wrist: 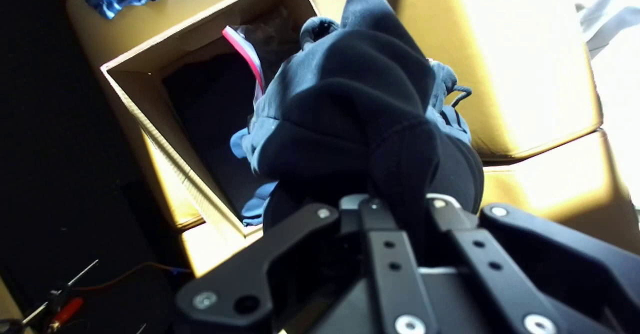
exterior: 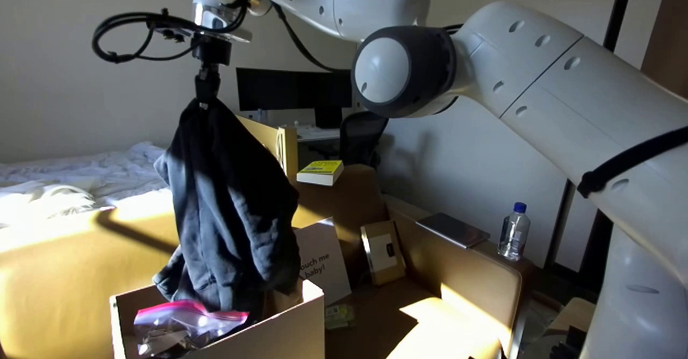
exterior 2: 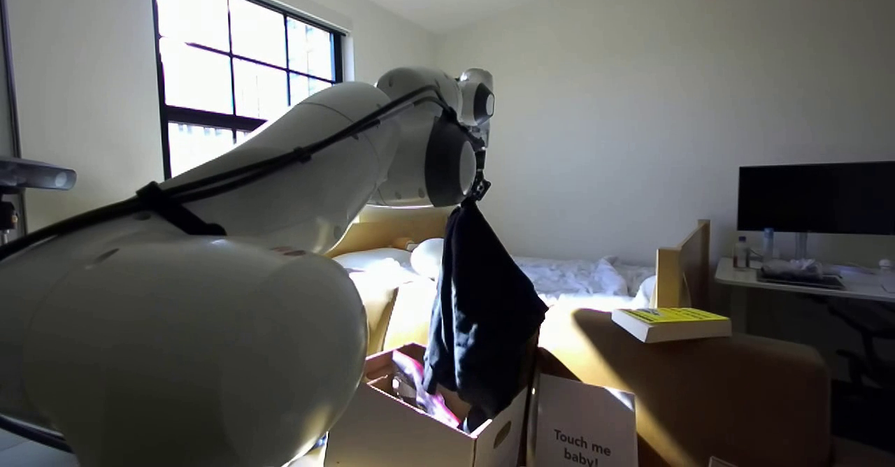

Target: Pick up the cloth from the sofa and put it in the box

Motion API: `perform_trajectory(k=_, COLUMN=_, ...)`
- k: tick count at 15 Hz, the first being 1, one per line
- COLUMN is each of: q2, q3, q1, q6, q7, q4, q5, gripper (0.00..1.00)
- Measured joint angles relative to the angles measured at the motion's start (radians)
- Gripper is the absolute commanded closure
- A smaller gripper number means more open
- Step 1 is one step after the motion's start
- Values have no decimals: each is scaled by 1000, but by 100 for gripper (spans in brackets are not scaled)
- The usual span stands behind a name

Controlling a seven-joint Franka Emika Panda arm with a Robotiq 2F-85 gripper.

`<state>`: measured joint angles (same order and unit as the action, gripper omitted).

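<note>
Sunlit tan sofa (exterior: pixel 64 273), rumpled bed (exterior: pixel 115 171) behind; jaws tight on dark cloth (exterior: pixel 231 203), lower end partly in the box (exterior: pixel 285 329).

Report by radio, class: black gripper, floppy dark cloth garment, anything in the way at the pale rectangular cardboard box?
Gripper clamped on dark cloth. Cloth hanging, lowest folds inside box. Clear pink-edged plastic bag in box, possibly crowding it.

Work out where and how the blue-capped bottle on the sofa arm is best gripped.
Probably around the blue cap, with the tool coming from straight above: the bottle stands upright, narrows towards its top, and nothing sits on it. The tool, shut on the cloth, would need freeing first.
</note>
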<state>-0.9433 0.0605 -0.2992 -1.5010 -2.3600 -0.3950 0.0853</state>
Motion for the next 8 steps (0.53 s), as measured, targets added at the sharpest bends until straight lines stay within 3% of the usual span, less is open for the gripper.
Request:
perform_trajectory(k=3, q2=-50, q3=-43, q1=-38, q6=22, q7=-134, q4=-21, q5=-35, gripper=98)
perform_trajectory(k=6, q2=-87, q3=-56, q1=-42, q6=128, q7=-253, q4=1, q5=-36, gripper=98)
perform_trajectory(k=8, q2=-87, q3=-193, q1=-48, q6=185, q7=-254, q4=-22, q5=92, gripper=98)
